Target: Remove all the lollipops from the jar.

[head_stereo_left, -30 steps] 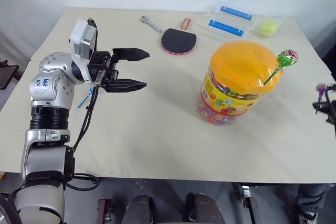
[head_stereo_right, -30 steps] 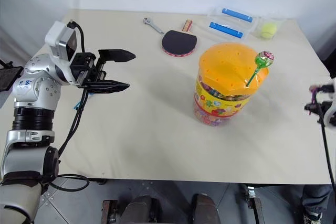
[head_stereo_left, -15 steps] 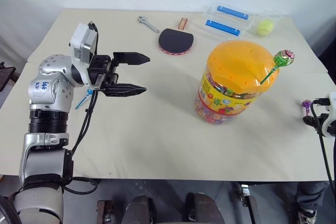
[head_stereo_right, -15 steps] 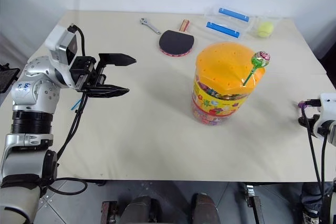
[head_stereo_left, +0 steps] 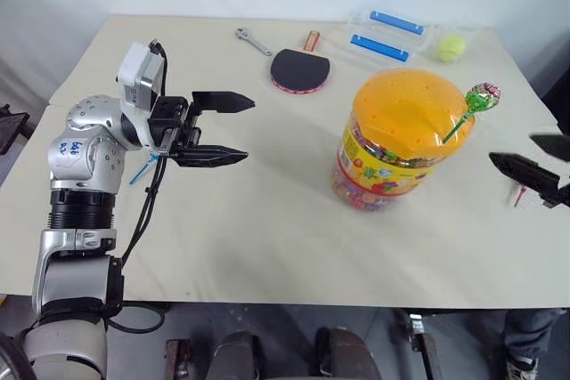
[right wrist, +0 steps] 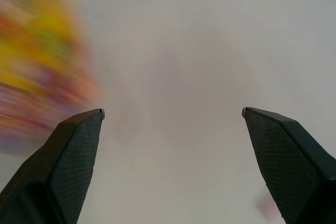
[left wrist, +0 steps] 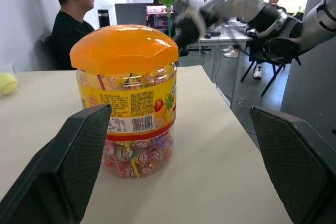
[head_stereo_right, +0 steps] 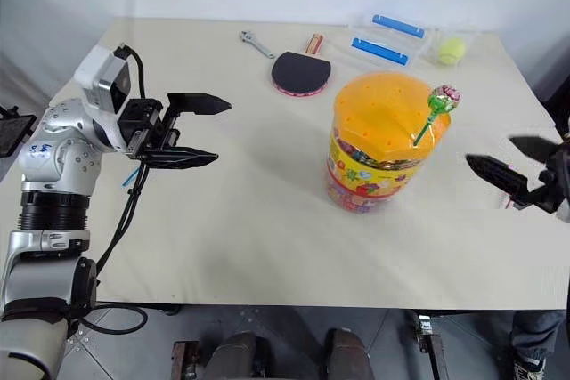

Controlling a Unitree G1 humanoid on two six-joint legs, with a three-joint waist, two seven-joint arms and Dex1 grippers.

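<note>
Behind jar [left wrist: 124, 98], seated person [left wrist: 71, 19].

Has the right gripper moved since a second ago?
Yes. The right gripper has swung in from the table's right edge toward the jar, its fingers now open.

Jar [head_stereo_left: 403, 140]: standing upright between both jaws, orange lid on.
Lollipop [head_stereo_left: 484, 96]: sticking tilted from lid, nearer right jaws.
</note>
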